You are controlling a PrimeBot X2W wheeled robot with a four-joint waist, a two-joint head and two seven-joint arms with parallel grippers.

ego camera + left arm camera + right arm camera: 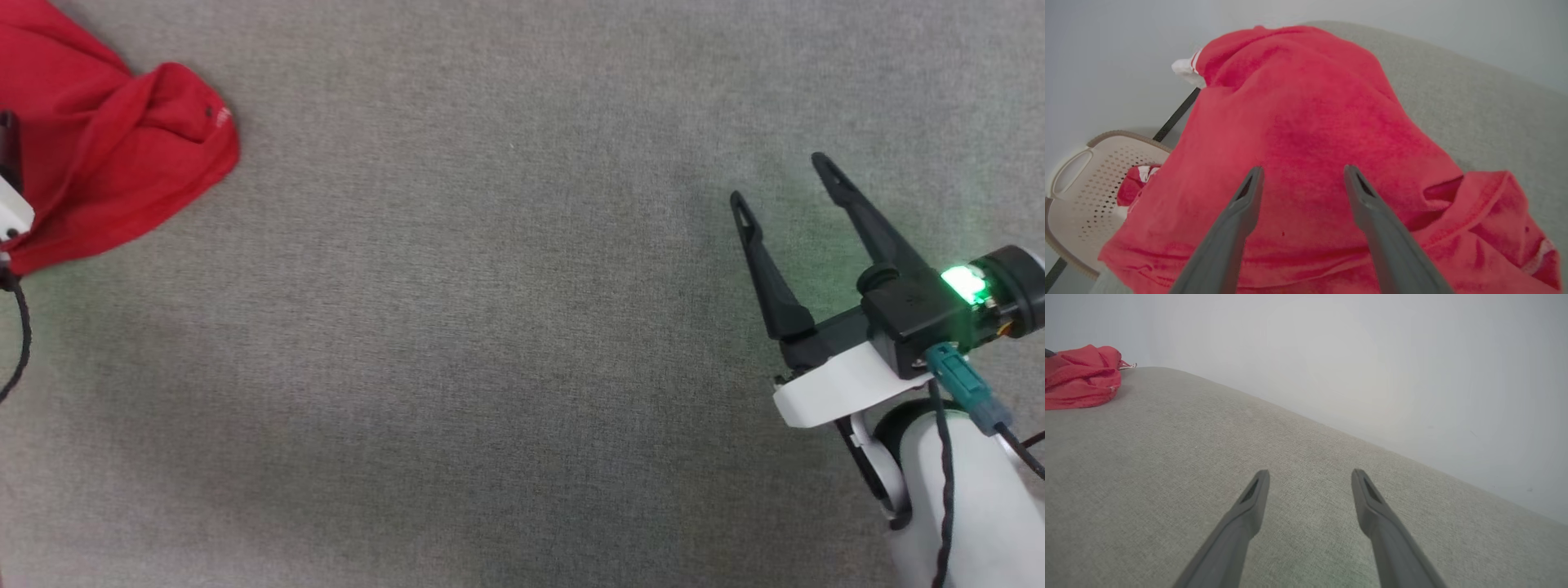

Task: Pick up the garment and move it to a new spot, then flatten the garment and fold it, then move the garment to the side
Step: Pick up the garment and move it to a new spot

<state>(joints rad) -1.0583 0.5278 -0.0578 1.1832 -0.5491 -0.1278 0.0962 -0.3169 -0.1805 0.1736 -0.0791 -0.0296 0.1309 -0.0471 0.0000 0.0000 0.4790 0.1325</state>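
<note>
The garment [106,147] is a crumpled red heap at the far left of the grey cloth table, and part of it runs off the head view's left edge. In the left wrist view the garment [1306,134] lies bunched up close, with a white striped sleeve edge at its top left. My left gripper [1303,173] hovers just over the heap, open, nothing between its fingers. My right gripper [780,181] stands open over bare cloth at the right, far from the garment [1081,375]. In its own view the right gripper [1310,477] holds nothing.
A beige perforated laundry basket [1081,183] sits below the table's left edge, with a bit of red and white cloth in it. The grey table [490,327] stretches wide between the two grippers. A pale wall rises behind the table's far edge [1331,428].
</note>
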